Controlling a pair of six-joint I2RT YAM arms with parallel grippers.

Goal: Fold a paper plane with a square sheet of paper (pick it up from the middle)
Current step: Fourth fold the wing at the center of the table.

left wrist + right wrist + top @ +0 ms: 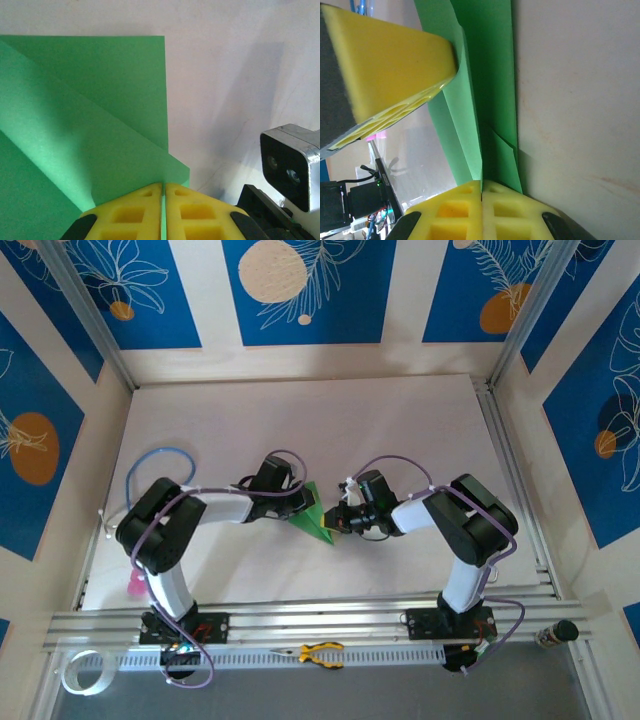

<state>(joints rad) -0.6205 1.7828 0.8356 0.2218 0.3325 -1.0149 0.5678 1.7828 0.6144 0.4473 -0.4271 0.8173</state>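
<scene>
Over the middle of the counter (400, 430), the square sheet of paper (315, 519) showed diagonal folds but was no dart yet, with the left hand (163, 189) still part open and the right hand (481, 186) pinched tight on its edge.

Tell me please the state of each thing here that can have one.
green paper: partly folded, pinched at one edge.
left gripper: part open at the green paper.
right gripper: shut on the green paper.
pliers: lying on the near rail, untouched.
</scene>
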